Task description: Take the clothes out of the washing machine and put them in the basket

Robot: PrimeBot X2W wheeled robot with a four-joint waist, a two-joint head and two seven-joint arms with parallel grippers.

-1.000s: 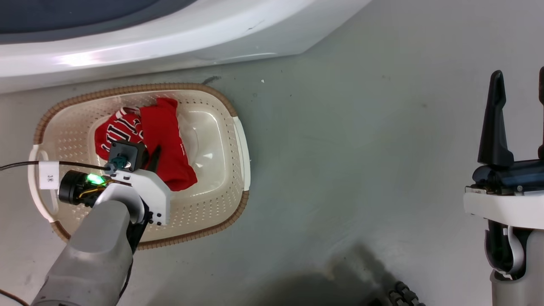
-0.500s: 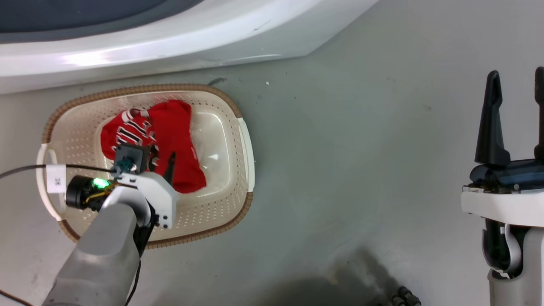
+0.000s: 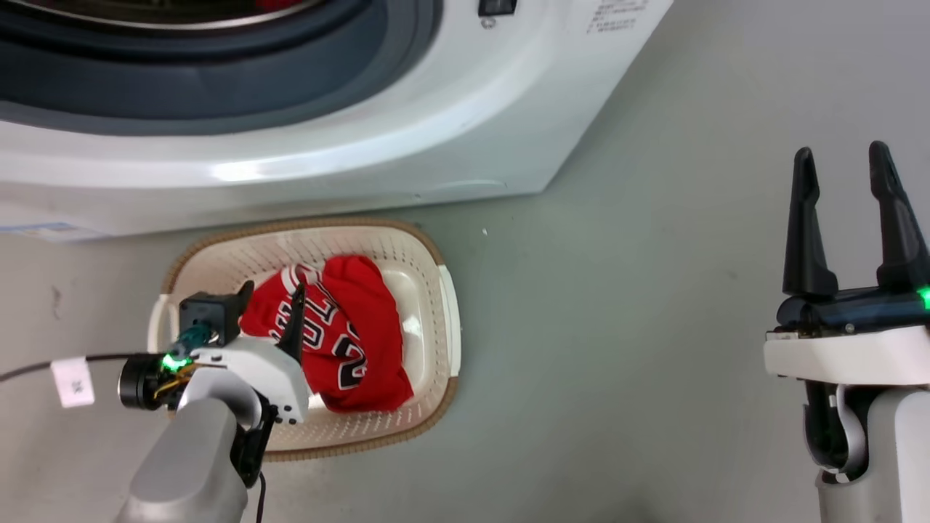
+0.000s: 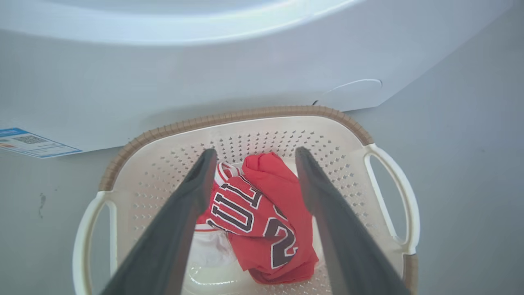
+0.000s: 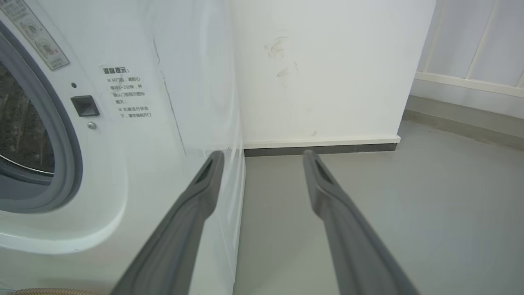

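The red basketball jersey (image 3: 341, 330) lies crumpled in the cream laundry basket (image 3: 429, 261). Above it the left gripper (image 4: 256, 150) is spread, holding nothing; the right gripper (image 3: 840, 149) is spread too.

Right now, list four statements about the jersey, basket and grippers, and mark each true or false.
1. The red jersey lies inside the basket. True.
2. The left gripper is shut on the jersey. False: its fingers are spread, with nothing clamped between them.
3. The basket sits on the floor in front of the washing machine. True.
4. The right gripper holds a garment. False: it is open and empty.
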